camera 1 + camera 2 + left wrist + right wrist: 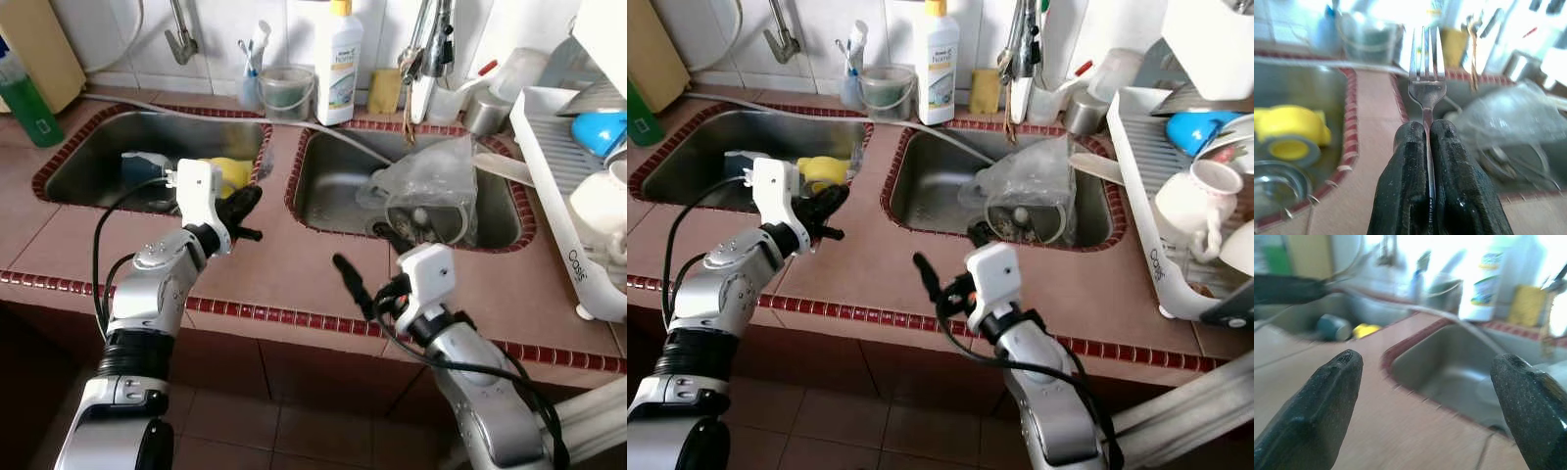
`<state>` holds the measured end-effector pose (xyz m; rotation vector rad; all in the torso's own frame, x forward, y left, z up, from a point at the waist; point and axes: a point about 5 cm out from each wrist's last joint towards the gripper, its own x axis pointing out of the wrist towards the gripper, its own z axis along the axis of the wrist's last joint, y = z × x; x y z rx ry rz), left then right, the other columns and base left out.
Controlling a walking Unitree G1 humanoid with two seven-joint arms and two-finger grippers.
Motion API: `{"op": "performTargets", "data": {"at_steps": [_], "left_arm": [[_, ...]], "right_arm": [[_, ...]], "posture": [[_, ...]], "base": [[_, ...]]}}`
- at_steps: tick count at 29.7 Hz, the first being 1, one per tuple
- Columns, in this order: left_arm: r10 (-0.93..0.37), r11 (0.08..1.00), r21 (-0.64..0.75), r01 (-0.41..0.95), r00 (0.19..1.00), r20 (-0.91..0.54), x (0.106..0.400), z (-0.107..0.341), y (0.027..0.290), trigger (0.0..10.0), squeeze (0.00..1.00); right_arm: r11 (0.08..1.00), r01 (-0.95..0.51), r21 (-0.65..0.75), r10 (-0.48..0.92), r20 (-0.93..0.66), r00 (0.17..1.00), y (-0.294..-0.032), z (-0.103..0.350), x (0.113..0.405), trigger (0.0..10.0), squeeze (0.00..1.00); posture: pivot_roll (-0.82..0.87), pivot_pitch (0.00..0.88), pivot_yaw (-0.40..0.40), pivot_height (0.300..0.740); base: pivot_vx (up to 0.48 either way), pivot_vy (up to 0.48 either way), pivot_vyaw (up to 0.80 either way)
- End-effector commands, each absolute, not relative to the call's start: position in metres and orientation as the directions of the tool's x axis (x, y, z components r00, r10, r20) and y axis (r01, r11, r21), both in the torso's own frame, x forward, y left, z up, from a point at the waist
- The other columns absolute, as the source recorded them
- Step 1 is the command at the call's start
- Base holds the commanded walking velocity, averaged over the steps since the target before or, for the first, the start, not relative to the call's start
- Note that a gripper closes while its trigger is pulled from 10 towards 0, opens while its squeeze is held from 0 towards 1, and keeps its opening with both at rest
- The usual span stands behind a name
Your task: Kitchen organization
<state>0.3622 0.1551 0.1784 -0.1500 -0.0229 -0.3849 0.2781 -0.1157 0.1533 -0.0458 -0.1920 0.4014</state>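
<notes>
1. My left pincer [1427,142] is clamping a fork [1426,73] by its handle, tines pointing out over the strip of worktop [284,264] between the two sinks.
2. My right pincer [1425,396] is gaping wide with nothing in it, hovering over the front worktop near the right sink [333,186].
3. I am seeing bare tile between both arms, edged by a red-tiled rim [284,318].
4. The white bottle [338,64] behind the sinks is reading "home"; the dish rack [573,245] is showing lettering I cannot read whole.
</notes>
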Motion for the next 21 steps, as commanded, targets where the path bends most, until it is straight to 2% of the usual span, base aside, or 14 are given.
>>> {"op": "performTargets", "data": {"at_steps": [1,5,8,21], "left_arm": [[-0.331,0.934,-0.109,0.340,0.939,0.094,0.359,0.181,0.160,10.0,0.00],[-0.303,0.937,-0.132,0.324,0.940,0.156,0.353,0.181,0.156,10.0,0.00],[-0.294,0.947,-0.064,0.314,0.931,0.217,0.349,0.182,0.153,10.0,0.00],[-0.286,0.949,-0.050,0.310,0.920,0.270,0.343,0.182,0.146,10.0,0.00]], "right_arm": [[0.939,-0.336,-0.072,0.343,0.209,0.916,-0.122,0.156,0.281,10.0,0.00],[0.954,-0.293,-0.069,0.301,0.245,0.922,-0.126,0.159,0.285,10.0,0.00],[0.957,-0.281,-0.072,0.290,0.272,0.917,-0.127,0.162,0.287,10.0,0.00],[0.965,-0.254,-0.066,0.262,0.320,0.911,-0.132,0.168,0.293,10.0,0.00]], "posture": [[-0.14,0.090,0.028,0.740],[-0.14,0.091,0.029,0.740],[-0.14,0.092,0.032,0.740],[-0.14,0.089,0.038,0.740]], "base": [[0.000,0.000,0.00],[0.000,0.000,0.00],[0.000,0.000,0.00],[0.000,0.000,0.00]]}}
